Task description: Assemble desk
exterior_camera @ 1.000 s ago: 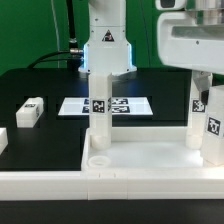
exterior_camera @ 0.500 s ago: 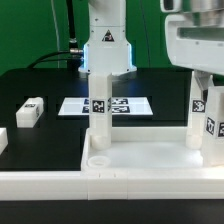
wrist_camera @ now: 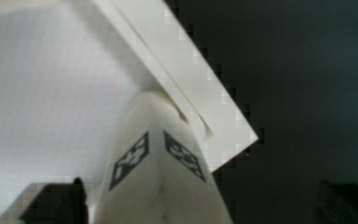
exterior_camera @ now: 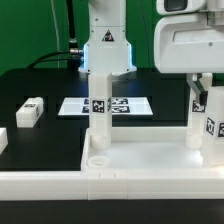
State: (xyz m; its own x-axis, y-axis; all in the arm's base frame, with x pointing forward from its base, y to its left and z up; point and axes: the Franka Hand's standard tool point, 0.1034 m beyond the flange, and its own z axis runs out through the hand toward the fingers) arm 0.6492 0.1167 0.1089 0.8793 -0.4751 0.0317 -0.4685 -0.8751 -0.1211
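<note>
The desk's white tray-like tabletop [exterior_camera: 140,160] lies at the front of the black table, with an empty round socket [exterior_camera: 98,158] at its near left corner. Two white tagged legs stand upright in it, one at the back left [exterior_camera: 100,108] and one at the back right [exterior_camera: 197,115]. My gripper [exterior_camera: 208,95] comes down from the upper right and is open around a third upright leg [exterior_camera: 213,130] at the tabletop's right edge. In the wrist view this leg [wrist_camera: 158,165] sits between my dark fingers [wrist_camera: 51,205], above the tabletop's raised rim [wrist_camera: 185,70].
The marker board [exterior_camera: 75,105] lies flat behind the tabletop. A loose white tagged leg [exterior_camera: 30,112] lies on the table at the exterior view's left, with another white piece [exterior_camera: 3,140] at the left edge. The arm's base [exterior_camera: 105,45] stands at the back.
My gripper has turned and shifted a little to the exterior view's left. The tags on the leg between my fingers face differently, so the leg has rotated in place.
</note>
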